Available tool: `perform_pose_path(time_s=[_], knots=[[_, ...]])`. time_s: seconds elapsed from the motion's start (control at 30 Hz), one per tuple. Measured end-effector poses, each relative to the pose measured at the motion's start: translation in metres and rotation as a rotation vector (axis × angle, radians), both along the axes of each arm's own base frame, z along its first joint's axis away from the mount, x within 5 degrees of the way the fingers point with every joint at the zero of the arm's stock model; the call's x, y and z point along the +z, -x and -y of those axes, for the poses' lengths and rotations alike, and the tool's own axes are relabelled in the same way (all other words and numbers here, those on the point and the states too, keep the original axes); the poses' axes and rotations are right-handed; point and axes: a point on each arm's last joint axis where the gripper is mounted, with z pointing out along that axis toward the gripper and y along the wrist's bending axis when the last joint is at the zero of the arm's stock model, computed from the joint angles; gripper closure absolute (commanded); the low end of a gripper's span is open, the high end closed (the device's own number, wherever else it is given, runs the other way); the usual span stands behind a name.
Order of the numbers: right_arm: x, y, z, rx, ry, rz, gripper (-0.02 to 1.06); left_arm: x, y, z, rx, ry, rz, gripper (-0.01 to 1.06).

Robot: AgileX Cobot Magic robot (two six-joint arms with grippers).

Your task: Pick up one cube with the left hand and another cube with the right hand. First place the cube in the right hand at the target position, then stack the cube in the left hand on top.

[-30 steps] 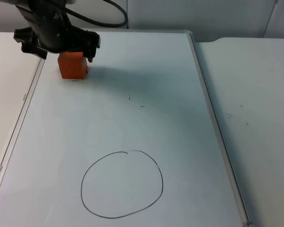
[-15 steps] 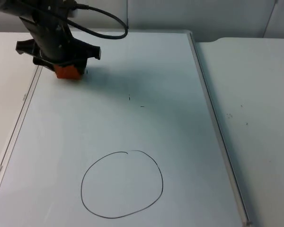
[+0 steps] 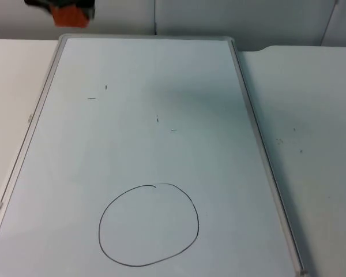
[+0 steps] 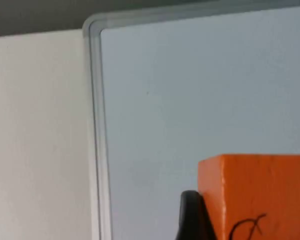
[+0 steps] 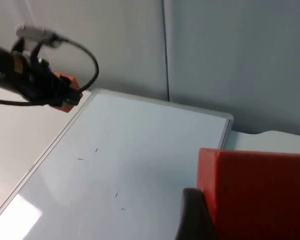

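Observation:
High over the whiteboard's far left corner, my left gripper (image 3: 66,7) is shut on an orange cube (image 3: 70,15). In the left wrist view that orange cube (image 4: 255,190) sits against a black fingertip (image 4: 192,217), well above the board, with a black pen mark on its face. My right gripper (image 5: 250,220) is shut on a red cube (image 5: 257,192), held high with the board far below it. From there the left arm (image 5: 20,75) and its orange cube (image 5: 66,98) are seen across the board. The target is a hand-drawn black circle (image 3: 149,225) near the board's front.
The whiteboard (image 3: 161,75) has a grey metal frame (image 3: 259,150) and a few small pen ticks (image 3: 106,88). White table lies on both sides, and the grey partition wall (image 3: 248,17) stands behind.
The left gripper closed over the orange cube on the board's far left and lifted it up and away toward the far left corner. Two pen ticks now show where the cube stood.

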Motion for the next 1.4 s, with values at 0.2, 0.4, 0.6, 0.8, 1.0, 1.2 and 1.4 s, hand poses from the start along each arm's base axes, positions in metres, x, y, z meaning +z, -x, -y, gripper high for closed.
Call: perform_pose_path(time_s=[0.2, 0.4, 0.6, 0.8, 1.0, 1.2, 1.4], knots=[[-0.001, -0.001, 0.0, 0.0, 0.001, -0.004, 1.05, 0.098, 0.058, 0.034, -0.168, 0.047, 0.153, 0.82], [-0.005, -0.007, -0.003, 0.0, 0.011, -0.032, 1.05, 0.178, 0.135, 0.056, -0.323, 0.02, 0.31, 0.82], [-0.008, -0.011, -0.004, 0.003, 0.023, -0.046, 1.05, 0.238, 0.215, 0.033, -0.39, -0.031, 0.39, 0.82], [-0.009, -0.011, -0.004, 0.01, 0.039, -0.053, 1.05, 0.246, 0.274, -0.002, -0.464, -0.019, 0.44, 0.82], [-0.009, -0.01, -0.005, 0.021, 0.044, -0.053, 1.05, 0.198, 0.318, -0.032, -0.507, 0.012, 0.422, 0.82], [-0.01, -0.01, -0.005, 0.029, 0.05, -0.065, 1.05, 0.126, 0.359, -0.063, -0.517, 0.019, 0.373, 0.82], [-0.021, -0.01, -0.005, 0.032, 0.062, -0.108, 1.05, 0.084, 0.389, -0.086, -0.52, 0.05, 0.422, 0.82]])
